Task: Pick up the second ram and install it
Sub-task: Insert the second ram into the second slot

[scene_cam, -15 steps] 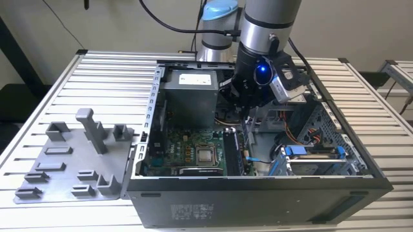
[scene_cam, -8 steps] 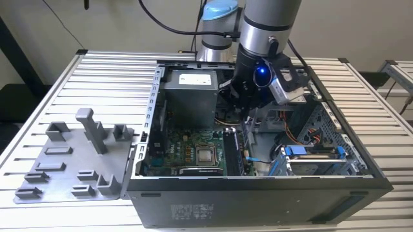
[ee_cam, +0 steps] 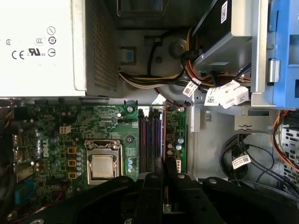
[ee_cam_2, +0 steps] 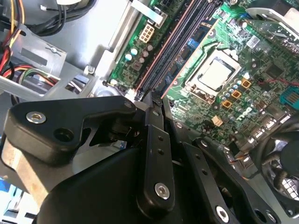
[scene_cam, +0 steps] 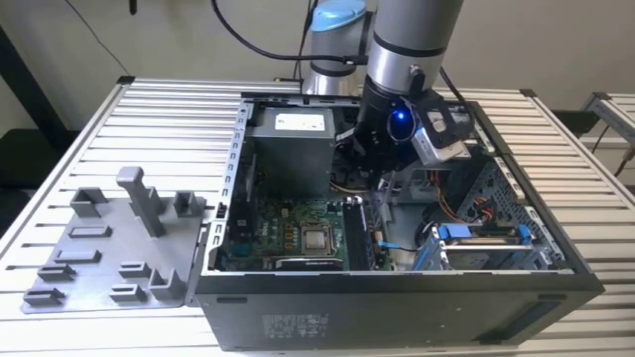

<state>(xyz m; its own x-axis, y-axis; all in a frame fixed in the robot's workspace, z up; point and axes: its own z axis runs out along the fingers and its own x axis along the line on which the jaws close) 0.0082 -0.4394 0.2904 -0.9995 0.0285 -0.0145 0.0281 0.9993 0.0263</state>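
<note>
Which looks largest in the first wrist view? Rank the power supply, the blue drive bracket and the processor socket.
1. power supply
2. blue drive bracket
3. processor socket
The bracket is cut by the picture's edge, so its place is unsure.

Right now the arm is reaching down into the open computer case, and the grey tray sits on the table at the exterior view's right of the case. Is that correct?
One detail is off. The arm does reach down into the open computer case, but the grey tray sits on the table at the exterior view's left of the case, not its right. The exterior view shows this.
</note>
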